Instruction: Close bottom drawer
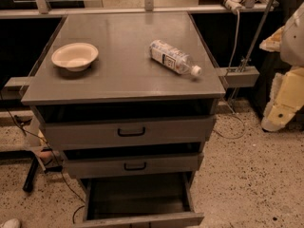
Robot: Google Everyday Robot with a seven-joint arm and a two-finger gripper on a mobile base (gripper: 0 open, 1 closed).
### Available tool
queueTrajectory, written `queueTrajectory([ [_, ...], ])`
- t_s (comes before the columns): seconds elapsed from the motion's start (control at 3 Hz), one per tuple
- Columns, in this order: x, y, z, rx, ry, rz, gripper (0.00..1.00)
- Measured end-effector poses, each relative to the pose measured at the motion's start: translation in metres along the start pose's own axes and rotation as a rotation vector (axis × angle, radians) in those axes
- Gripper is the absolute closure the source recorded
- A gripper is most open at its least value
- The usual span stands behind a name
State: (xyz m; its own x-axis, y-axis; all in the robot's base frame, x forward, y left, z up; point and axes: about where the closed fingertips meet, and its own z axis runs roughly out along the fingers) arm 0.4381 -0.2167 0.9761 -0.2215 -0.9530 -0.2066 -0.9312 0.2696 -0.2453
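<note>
The grey cabinet [123, 87] has three drawers. The bottom drawer [142, 220] is pulled far out at the bottom edge of the camera view. Its shallow tray [137, 194] is open and looks empty, and its handle is cut off by the picture's edge. The middle drawer [133, 165] and the top drawer [128, 132], each with a black handle, stand slightly out. My gripper [274, 120] is at the end of the pale arm [289, 87] at the right edge. It is well to the right of the cabinet, above the floor, and touches nothing.
A cream bowl [74, 56] and a plastic water bottle [173, 57] lying on its side rest on the cabinet top. Cables [228, 127] run over the speckled floor to the right. A black post [32, 172] and more cables are at the lower left. A ledge [118, 11] runs behind the cabinet.
</note>
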Motion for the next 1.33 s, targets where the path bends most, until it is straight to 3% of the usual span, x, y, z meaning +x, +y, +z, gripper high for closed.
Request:
queueTrajectory([
  [0.33,0.0,0.0,0.0,0.0,0.0,0.0,0.0],
  [1.33,0.0,0.0,0.0,0.0,0.0,0.0,0.66],
])
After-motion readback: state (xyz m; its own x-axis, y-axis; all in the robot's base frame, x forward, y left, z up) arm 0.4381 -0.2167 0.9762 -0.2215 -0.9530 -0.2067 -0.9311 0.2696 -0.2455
